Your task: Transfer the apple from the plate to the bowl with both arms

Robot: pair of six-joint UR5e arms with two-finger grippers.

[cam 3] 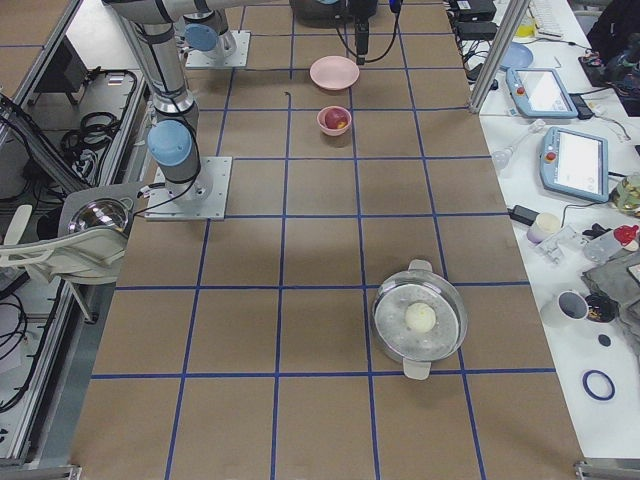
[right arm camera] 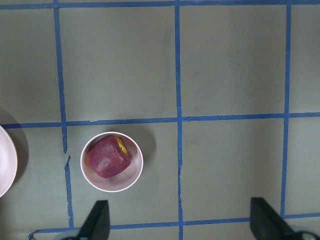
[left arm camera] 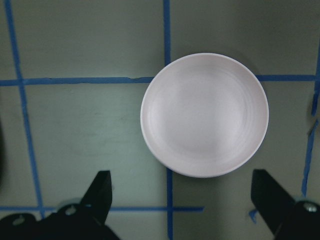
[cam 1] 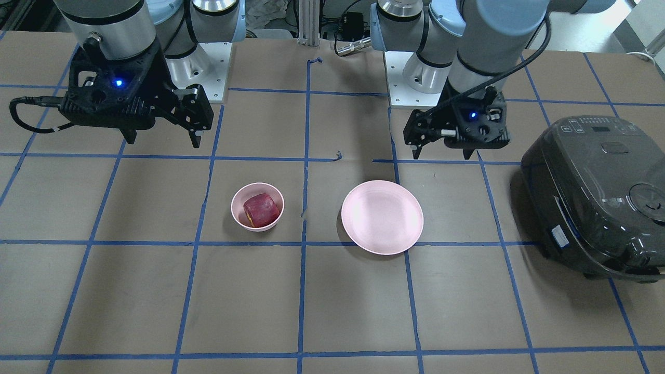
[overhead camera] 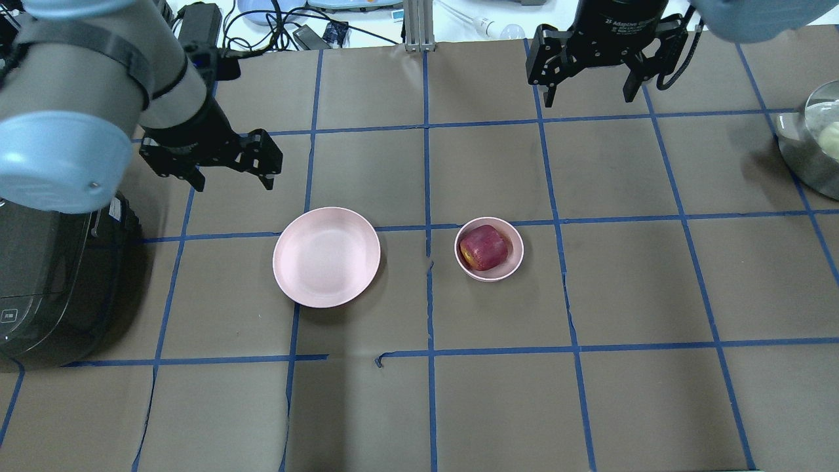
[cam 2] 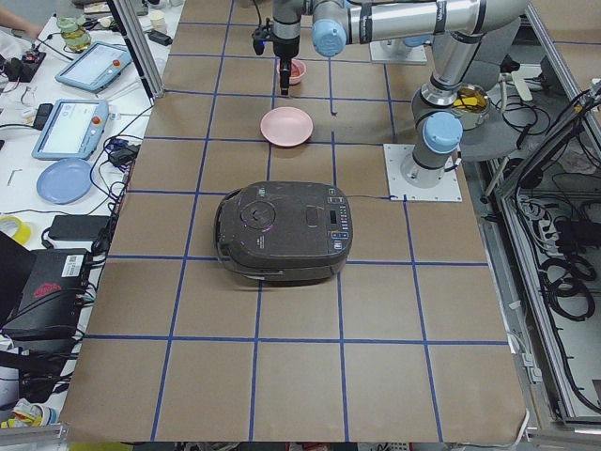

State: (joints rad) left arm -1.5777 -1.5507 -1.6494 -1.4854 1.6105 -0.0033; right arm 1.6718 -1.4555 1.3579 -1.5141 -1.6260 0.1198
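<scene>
One apple point(overhead camera: 484, 248) sits inside the one bowl point(overhead camera: 488, 278), near the one plate point(overhead camera: 326, 257) on the table point(overhead camera: 655, 282). The left fingers point(overhead camera: 265, 169) and the right fingers point(overhead camera: 544, 85) are both spread wide above the table, touching nothing.

Dark red blocky apple point(overhead camera: 484, 247) in small deep pink bowl point(overhead camera: 516, 261). Bowl right of wide shallow pink plate point(overhead camera: 326, 257), apart. Black rice cooker point(overhead camera: 39, 288) left of plate; steel pot point(overhead camera: 809, 157) far right.

Plate point(right arm camera: 6, 161) cut by right wrist view's left edge, only a sliver shows. Cooker point(cam 1: 597, 197) runs off front view's right edge. Steel pot point(overhead camera: 813, 147) cut at overhead's right edge. Apple point(cam 1: 261, 209) underside hidden by bowl point(cam 1: 238, 218) wall. Left claw point(left arm camera: 181, 182) and right claw point(right arm camera: 179, 210) bodies cut at bottom edges.
</scene>
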